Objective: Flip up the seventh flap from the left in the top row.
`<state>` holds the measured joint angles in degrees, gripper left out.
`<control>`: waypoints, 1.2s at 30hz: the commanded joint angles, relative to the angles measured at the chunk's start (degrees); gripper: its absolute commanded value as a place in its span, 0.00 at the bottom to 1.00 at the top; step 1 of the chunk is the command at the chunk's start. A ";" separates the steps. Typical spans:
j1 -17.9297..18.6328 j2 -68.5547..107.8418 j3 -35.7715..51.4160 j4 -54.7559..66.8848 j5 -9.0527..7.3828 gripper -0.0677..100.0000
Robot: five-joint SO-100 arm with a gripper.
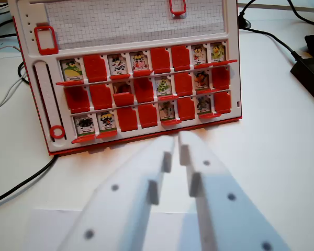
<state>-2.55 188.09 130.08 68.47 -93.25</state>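
Risk: end effector (176,144), fingers nearly together, empty, near board (131,21); seventh top-row flap (199,54) crowded, neighbour snag likely.

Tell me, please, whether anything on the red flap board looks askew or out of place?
One thing stands out: on the flap board, the middle row's third flap sits half-raised and crooked, partly covering its picture, while neighbouring flaps lie fully up or down. The board itself looks undamaged. The gripper hovers in front of the board, touching nothing.

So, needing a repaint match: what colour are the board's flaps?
Red flaps, clearest in the wrist view.
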 commanded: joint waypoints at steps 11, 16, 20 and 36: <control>0.35 -0.53 -4.66 2.46 0.09 0.01; 3.60 -2.55 -2.72 -1.41 -0.18 0.01; 4.48 -5.89 -2.55 -4.31 -0.18 0.01; 14.77 -37.00 -9.58 -23.73 0.53 0.01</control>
<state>10.02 157.68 126.74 50.45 -92.20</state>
